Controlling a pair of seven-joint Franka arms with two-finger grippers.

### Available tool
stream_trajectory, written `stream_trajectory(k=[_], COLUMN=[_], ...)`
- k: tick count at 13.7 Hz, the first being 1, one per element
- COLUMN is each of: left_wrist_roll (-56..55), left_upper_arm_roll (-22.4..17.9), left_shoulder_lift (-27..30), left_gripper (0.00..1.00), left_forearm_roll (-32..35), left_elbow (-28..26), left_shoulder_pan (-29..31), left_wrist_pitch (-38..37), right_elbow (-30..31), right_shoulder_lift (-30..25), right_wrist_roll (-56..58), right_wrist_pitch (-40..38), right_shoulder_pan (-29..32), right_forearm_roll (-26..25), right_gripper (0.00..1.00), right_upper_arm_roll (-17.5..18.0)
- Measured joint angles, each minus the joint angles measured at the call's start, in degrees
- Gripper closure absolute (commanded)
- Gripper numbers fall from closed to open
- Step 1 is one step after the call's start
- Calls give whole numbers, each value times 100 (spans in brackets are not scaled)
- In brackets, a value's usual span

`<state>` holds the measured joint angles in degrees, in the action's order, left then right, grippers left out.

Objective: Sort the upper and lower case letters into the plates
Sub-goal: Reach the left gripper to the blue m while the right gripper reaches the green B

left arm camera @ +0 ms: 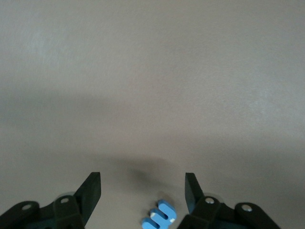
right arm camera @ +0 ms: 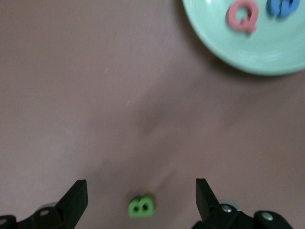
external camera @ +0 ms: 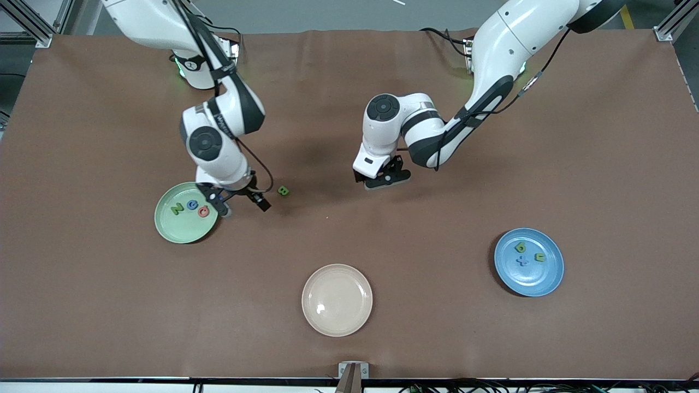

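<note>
Brown table [external camera: 109, 305] — both hands open: right hand [external camera: 240, 204] beside green B [external camera: 283, 191], left hand [external camera: 382, 177] over blue letter [left arm camera: 159, 216].

Pale green plate [external camera: 164, 226] and blue plate [external camera: 551, 273] hold letters.

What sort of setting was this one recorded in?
Most likely a robotics lab bench: two arms mounted at a brown-covered table, aluminium frame posts at its corners, cables along the edge, and toy letters sorted into the green plate and blue plate.

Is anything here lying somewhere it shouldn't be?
Two small foam letters lie loose on the brown table, outside any plate: a green B beside the open right gripper, and a blue letter under the open left gripper.
</note>
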<state>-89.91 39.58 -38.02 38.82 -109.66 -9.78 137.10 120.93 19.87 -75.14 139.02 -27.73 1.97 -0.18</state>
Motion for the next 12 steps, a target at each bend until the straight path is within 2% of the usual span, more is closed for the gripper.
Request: stream_trajectory(k=[4, 12], left_wrist_roll=[-1191, -3333], left_upper_arm_roll=[3, 3], left_shoulder_lift=[-105, -279], left_gripper=[22, 24], left_forearm_roll=[0, 0], left_elbow=[-62, -73], left_shoulder_pan=[-249, -502], left_wrist_pitch=[0, 2], right_elbow=[-210, -163], right_shoulder_lift=[351, 637], right_wrist_roll=[-671, -675], right_wrist_pitch=[129, 371], right_shoulder_pan=[-358, -727], right_forearm_roll=[0, -2], right_gripper=[0, 0], right_upper_arm_roll=[-6, -7])
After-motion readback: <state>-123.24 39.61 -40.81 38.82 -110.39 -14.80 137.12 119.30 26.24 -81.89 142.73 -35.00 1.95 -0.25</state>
